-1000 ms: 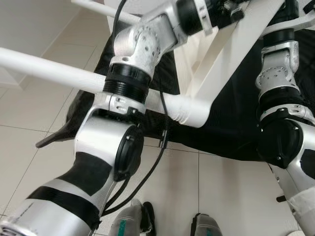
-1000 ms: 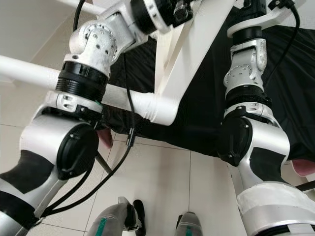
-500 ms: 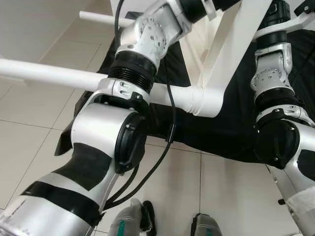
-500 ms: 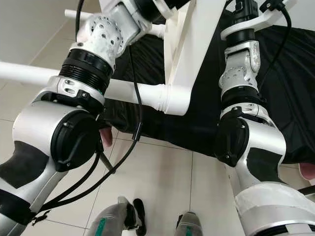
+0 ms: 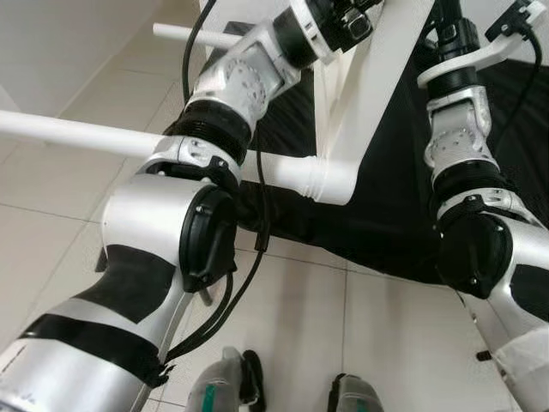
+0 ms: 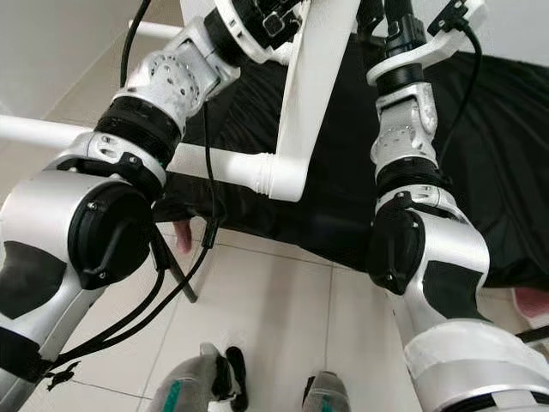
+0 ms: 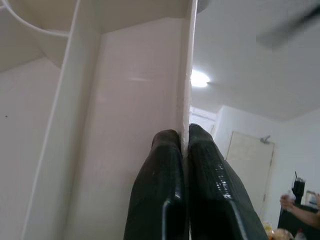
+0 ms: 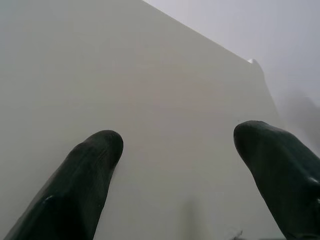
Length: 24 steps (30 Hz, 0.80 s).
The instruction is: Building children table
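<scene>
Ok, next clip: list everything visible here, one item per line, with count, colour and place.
Table frame: one, white, a flat upright panel joined at a corner to a round leg, held up between both arms.
Round leg: one, white, running out to the robot's left above the floor.
Second rod: one, white, farther back on the left.
Cloth: one, black, spread over a table under the frame.
Floor: light tiles.
Person: one, far off in the left wrist view, an arm at a dark counter.
Left gripper: black, pinched on the thin edge of the white panel.
Right gripper: black, fingers apart against a flat white surface.
Robot's feet: two, grey, on the tiles.
</scene>
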{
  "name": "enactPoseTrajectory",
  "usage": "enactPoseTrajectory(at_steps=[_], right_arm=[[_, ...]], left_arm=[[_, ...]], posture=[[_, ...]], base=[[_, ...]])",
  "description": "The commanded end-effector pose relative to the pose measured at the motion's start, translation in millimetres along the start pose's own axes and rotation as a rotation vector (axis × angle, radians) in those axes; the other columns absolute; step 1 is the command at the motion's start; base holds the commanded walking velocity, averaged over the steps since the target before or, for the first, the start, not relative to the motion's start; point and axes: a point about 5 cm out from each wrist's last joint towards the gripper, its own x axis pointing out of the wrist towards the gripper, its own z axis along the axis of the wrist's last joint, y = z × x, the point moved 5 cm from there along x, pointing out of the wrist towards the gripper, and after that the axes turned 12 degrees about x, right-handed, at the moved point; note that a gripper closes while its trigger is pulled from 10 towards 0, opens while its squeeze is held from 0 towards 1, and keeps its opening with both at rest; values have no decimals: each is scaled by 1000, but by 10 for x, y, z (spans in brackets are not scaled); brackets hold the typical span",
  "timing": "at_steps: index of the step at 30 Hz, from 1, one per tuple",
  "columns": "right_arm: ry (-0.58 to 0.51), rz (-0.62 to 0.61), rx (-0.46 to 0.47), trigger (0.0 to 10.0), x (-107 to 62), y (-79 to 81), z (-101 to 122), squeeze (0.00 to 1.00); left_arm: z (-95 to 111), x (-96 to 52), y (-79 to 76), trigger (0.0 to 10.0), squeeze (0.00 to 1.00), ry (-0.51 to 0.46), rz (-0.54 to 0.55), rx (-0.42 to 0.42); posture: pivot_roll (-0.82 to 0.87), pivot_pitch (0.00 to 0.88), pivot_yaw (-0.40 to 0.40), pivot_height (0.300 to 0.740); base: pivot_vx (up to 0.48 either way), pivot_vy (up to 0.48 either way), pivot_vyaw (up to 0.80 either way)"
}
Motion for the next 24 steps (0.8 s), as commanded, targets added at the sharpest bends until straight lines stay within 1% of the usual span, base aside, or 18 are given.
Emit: enactPoseTrajectory(at_steps=[1,3,4,6,7,9,13,15,16,18,19,20,21,22,23,24], right_arm=[[141,73,-27,10000,-13,142,-330,0],[204,81,-50,10000,-85,152,-487,0],[204,81,-50,10000,-85,152,-487,0],[250,90,-77,10000,-186,147,-614,0],[250,90,-77,10000,-186,147,-614,0],[262,90,-79,10000,-247,130,-655,0],[258,85,-76,10000,-251,116,-638,0],[256,77,-92,10000,-247,101,-616,0],[256,77,-92,10000,-247,101,-616,0],[254,71,-94,10000,-249,93,-605,0],[253,69,-94,10000,-256,90,-608,0],[252,67,-96,10000,-264,91,-611,0],[251,67,-97,10000,-267,92,-614,0],[251,67,-97,10000,-267,92,-614,0],[266,64,-97,10000,-317,90,-667,0],[277,61,-104,10000,-348,85,-696,0]], left_arm=[[-328,-159,105,10000,0,97,120,-86],[-480,-283,129,10000,0,127,157,-105],[-480,-283,129,10000,0,127,157,-105],[-667,-427,101,10000,0,167,162,-120],[-667,-427,101,10000,0,167,162,-120],[-749,-526,57,10000,0,177,139,-134],[-782,-579,54,10000,0,193,141,-139],[-793,-648,35,10000,0,205,124,-138],[-793,-648,35,10000,0,205,124,-138],[-778,-693,5,10000,0,211,92,-136],[-737,-439,-137,10000,0,210,37,-124],[-708,-243,-322,10000,0,209,-19,-118],[-683,-116,-475,10000,0,208,-59,-113],[-683,-116,-475,10000,0,208,-59,-113],[-796,-108,-471,10000,0,247,-42,-123],[-853,-141,-431,10000,0,262,-24,-130]], posture=[[-58,67,20,740],[-61,68,20,740],[-61,68,20,740],[-64,69,23,740],[-64,69,23,740],[-67,71,27,740],[-67,72,30,740],[-67,75,34,740],[-67,75,34,740],[-64,77,35,740],[-61,80,37,740],[-61,80,37,740],[-60,81,39,740],[-60,81,39,740],[-51,89,40,740],[-50,90,40,740]], base=[[0,0,0],[0,0,0],[0,0,0],[0,0,0],[0,0,0],[0,0,0],[0,0,0],[0,0,0],[0,0,0],[0,0,0],[0,0,0],[0,0,0],[0,0,0],[0,0,0],[0,0,0],[0,0,0]])
